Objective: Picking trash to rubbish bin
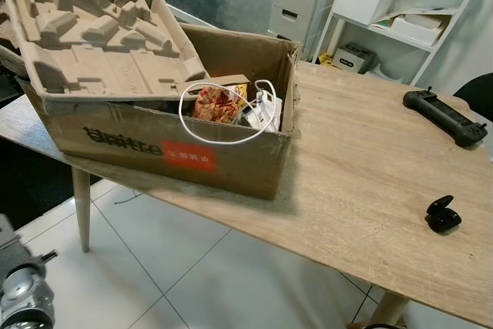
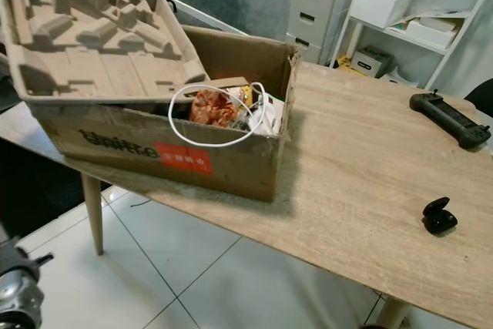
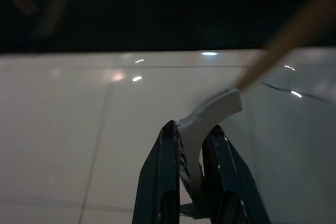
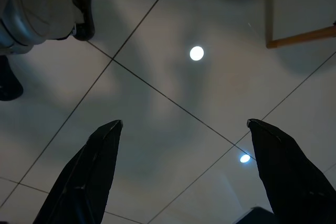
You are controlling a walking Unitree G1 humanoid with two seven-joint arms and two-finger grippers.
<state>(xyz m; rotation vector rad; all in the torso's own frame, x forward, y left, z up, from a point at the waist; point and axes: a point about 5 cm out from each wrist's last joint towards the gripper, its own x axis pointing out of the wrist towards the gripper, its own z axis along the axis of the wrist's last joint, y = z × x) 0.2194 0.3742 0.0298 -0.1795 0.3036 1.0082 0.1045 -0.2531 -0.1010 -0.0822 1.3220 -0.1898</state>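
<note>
My left gripper [image 3: 191,129] hangs low over the white tiled floor, shut on a pale grey curved scrap [image 3: 211,113] that sticks out past its fingertips. My left arm [image 1: 23,290] shows at the lower left, beside the table. My right gripper [image 4: 184,124] is open above the floor tiles with nothing between its fingers. On the wooden table [image 1: 362,152] stands an open cardboard box [image 1: 192,152]. It holds a red snack wrapper [image 1: 216,104], a white cable loop [image 1: 202,135] and a moulded pulp tray [image 1: 92,28] leaning over its left side.
A black controller [image 1: 445,115] and a small black case [image 1: 443,214] lie on the table's right part. White drawers [image 1: 300,1] and shelves [image 1: 400,13] stand behind. A table leg [image 1: 81,209] is near my left arm. Tiled floor [image 1: 192,267] lies in front.
</note>
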